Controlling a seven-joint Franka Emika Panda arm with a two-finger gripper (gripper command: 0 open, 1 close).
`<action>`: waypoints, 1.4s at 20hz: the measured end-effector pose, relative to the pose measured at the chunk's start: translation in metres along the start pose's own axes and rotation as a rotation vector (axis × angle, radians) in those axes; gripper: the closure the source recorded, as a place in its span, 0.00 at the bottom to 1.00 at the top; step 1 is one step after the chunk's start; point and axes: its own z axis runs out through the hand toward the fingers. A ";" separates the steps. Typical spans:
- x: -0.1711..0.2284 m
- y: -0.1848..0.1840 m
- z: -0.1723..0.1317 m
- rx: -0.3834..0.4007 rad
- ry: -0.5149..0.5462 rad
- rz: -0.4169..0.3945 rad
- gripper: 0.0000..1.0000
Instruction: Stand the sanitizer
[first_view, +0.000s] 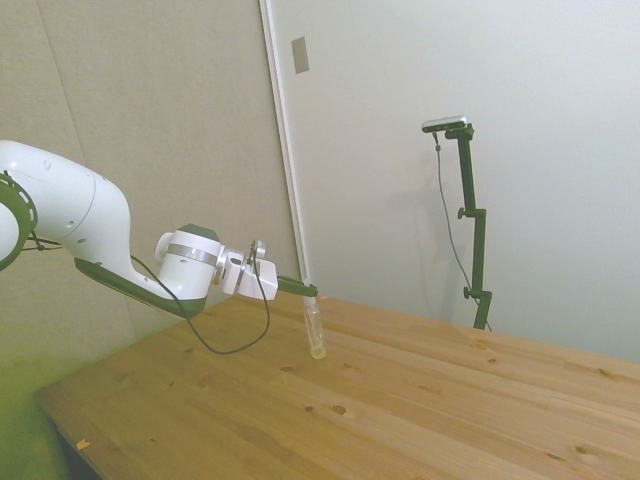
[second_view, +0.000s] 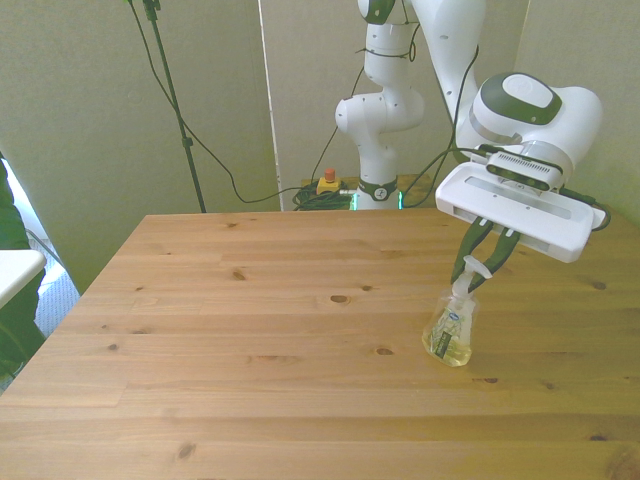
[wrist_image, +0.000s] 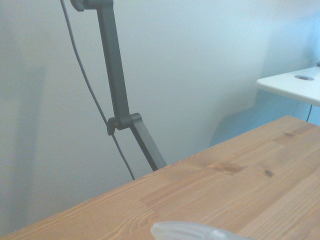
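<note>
- A pale wall backs the wooden table (second_view: 250, 330); in the front view its left and middle boards are bare.
- Toward the front view's right, the sanitizer (second_view: 452, 330) hangs tilted from the gripper.
- The gripper (second_view: 478, 270) reaches in level with the table, its fingers pinched on the bottle's white cap.
- In the wrist view a clear blurred edge of the sanitizer (wrist_image: 192, 232) shows.
</note>
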 end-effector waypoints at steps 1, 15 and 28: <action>0.002 0.001 0.000 0.001 -0.004 0.002 0.00; 0.022 0.005 0.006 0.005 -0.039 0.025 0.00; 0.010 -0.016 0.016 -0.041 -0.096 -0.021 0.00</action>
